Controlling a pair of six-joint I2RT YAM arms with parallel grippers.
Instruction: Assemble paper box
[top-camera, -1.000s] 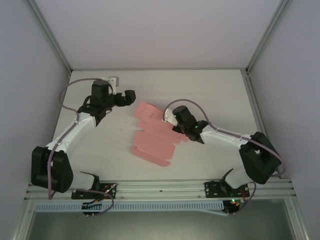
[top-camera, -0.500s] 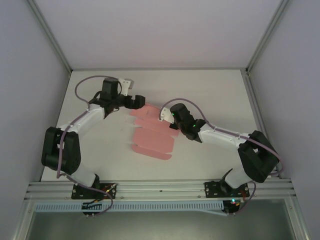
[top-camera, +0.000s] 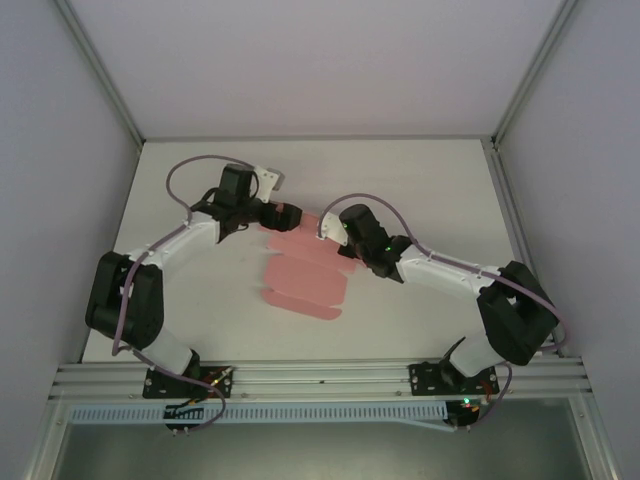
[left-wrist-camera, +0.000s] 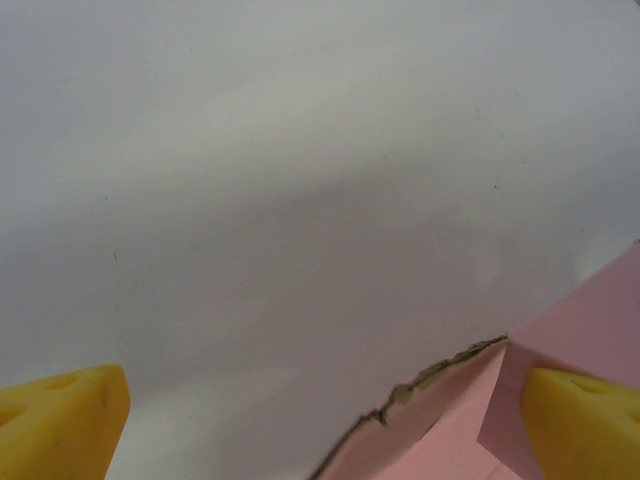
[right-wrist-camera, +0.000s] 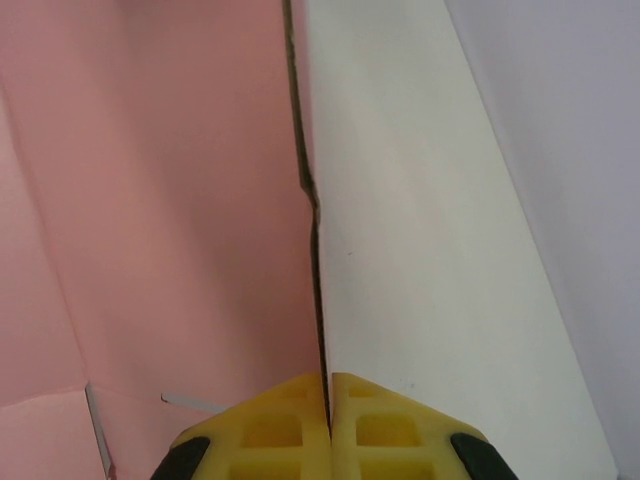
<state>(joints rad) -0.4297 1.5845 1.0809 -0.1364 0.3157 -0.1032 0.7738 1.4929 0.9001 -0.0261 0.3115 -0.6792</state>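
Here, flat paper box (top-camera: 300, 278) edge between closed right gripper (right-wrist-camera: 328, 425) pads; left gripper (top-camera: 287, 215) wide open, empty.

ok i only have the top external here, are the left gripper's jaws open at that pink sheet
observer: yes, the left gripper is wide open. one pad is at a corner flap of the paper box, the other over bare table
operator: and the right one, has it got the sheet
observer: the right gripper is shut, and the sheet's edge runs straight into the seam between its fingers, so it looks pinched
operator: edge in good shape
observer: in the left wrist view one stretch of it is ragged and dark
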